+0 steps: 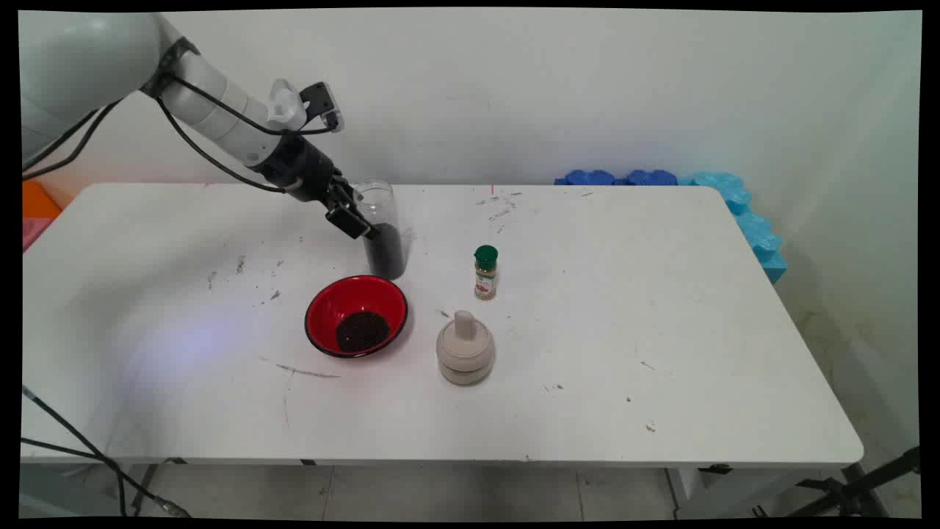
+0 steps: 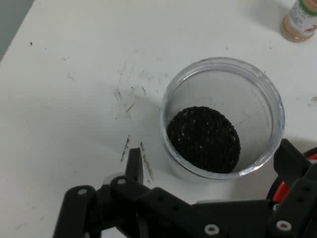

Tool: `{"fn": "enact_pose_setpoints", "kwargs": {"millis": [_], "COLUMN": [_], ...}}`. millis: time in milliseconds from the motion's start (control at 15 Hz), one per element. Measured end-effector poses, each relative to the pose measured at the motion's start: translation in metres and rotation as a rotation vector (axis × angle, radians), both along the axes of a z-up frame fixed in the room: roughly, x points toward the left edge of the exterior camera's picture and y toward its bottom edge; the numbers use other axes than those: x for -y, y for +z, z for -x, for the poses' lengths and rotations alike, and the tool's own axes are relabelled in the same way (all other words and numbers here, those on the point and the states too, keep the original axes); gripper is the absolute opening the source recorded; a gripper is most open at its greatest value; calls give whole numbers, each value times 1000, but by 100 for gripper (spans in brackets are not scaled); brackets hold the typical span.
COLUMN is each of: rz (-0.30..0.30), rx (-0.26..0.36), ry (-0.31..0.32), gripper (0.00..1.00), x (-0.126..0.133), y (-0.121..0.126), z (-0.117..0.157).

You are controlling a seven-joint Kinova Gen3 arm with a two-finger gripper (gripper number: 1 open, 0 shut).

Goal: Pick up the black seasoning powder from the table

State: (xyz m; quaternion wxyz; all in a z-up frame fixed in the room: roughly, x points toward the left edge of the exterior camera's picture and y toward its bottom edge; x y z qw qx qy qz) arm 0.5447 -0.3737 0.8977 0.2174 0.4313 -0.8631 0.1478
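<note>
Hand view: gripper (image 2: 210, 171) spread wide around the clear jar (image 2: 223, 116), fingers (image 2: 134, 166) apart from it. Red bowl (image 1: 356, 316) sits at its six o'clock.

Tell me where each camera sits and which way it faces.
Main view: fixed above the white table's near side, facing the wall; shows the white arm and black gripper at the clear plastic jar of dark grains.
Hand view: on the hand, looking down into the jar; shows black linkage and fingers.
Shared: jar, green-capped spice bottle.
</note>
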Motion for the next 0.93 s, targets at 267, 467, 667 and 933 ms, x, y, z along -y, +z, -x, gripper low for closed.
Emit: {"fn": "enact_pose_setpoints", "kwargs": {"millis": [267,467,667,933], "rz": [37,86,137,175], "rx": [-14,-37,-58,-89], "ry": [-34,-54,-58,-62], "gripper": [100,100,100,100], "x": [-4,-9,-17,-29], "y": [2,3,-1,-13], "z": [-5,-15,-32,-49]}}
